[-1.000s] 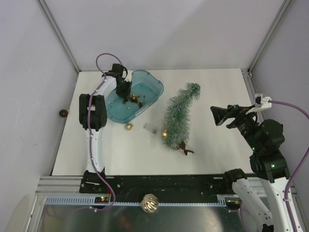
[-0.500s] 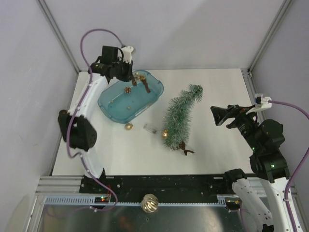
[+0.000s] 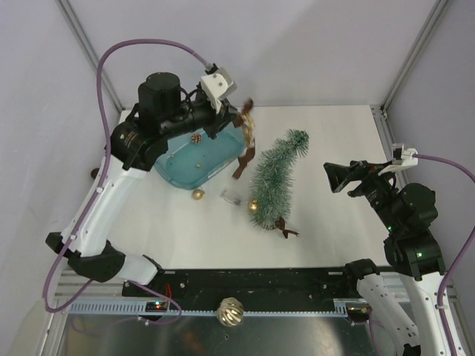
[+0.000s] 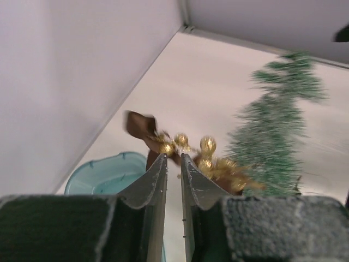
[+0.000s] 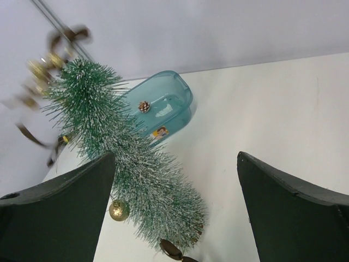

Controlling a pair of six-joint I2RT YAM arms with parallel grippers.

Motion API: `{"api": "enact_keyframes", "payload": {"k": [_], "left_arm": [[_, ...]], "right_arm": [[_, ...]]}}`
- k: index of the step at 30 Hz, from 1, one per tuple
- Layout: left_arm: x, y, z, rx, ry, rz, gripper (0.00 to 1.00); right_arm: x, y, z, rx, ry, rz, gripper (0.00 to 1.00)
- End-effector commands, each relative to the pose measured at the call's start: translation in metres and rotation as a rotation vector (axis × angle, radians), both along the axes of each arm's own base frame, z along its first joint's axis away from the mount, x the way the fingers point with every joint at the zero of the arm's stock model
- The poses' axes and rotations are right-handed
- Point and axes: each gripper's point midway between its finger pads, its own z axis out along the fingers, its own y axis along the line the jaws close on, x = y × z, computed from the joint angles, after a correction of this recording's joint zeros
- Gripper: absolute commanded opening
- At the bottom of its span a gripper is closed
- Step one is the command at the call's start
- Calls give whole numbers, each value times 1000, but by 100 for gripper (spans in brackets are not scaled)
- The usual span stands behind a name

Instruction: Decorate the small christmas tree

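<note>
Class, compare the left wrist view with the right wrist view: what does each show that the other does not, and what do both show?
Only the left wrist view: the left gripper, its jaws pinched on the brown-ribbon ornament with gold beads.
Only the right wrist view: the right gripper with jaws wide open, a pine cone inside the teal tub, and a gold bauble against the small christmas tree.
Both: the tree, the tub and the brown-ribbon ornament, which is blurred in the right wrist view.
</note>
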Motion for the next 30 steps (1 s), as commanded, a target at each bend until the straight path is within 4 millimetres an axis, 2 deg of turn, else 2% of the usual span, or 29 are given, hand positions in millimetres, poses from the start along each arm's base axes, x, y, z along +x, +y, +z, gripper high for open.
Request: {"api": "enact_keyframes", "payload": {"k": [1, 7, 10, 15, 17, 19, 20, 21, 22, 24, 26, 30], "left_arm": [[-33, -3, 29, -2, -112, -68, 20], [-54, -10, 57, -31, -184, -114, 20], [-63, -12, 61, -43, -187, -132, 20], [-62, -12, 31, -7, -120, -122, 21], [-59, -11, 19, 10, -93, -99, 30], [-53, -7, 8, 24, -63, -58, 48], [-47, -4, 0, 33, -43, -19, 64], [-42, 0, -6, 38, -24, 16, 76], [-33, 5, -14, 49, -5, 55, 84], [-9, 23, -30, 54, 51, 149, 94], [21, 48, -47, 35, 135, 250, 98], [90, 104, -95, 32, 294, 460, 95]], "right_arm": [[-1, 1, 15, 19, -48, 6, 98], [-1, 2, 17, 25, -52, 7, 98], [-1, 1, 16, 25, -52, 6, 98], [-2, 2, 17, 26, -54, 12, 98], [-2, 2, 18, 26, -56, 11, 98], [-2, 2, 18, 27, -56, 10, 98], [-2, 2, 17, 27, -55, 11, 98], [-3, 2, 17, 28, -55, 13, 98], [-3, 2, 17, 28, -55, 13, 98], [-4, 2, 18, 30, -55, 14, 98], [-5, 2, 17, 30, -54, 14, 98], [-4, 2, 15, 26, -48, 13, 98]]}}
